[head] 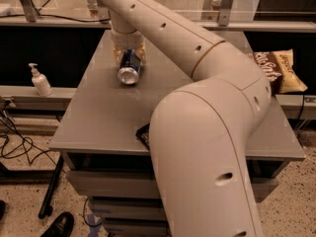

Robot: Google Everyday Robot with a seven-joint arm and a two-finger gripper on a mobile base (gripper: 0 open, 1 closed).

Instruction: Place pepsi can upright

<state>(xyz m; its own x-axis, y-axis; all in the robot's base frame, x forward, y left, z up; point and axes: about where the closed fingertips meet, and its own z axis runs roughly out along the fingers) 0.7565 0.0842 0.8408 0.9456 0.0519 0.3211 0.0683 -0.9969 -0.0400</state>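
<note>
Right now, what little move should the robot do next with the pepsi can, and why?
Probably finish closing on it, then lift it. The gripper is still closing around the pepsi can at the far end of the table, and the can is tipped, silver end facing us, not upright yet.
</note>
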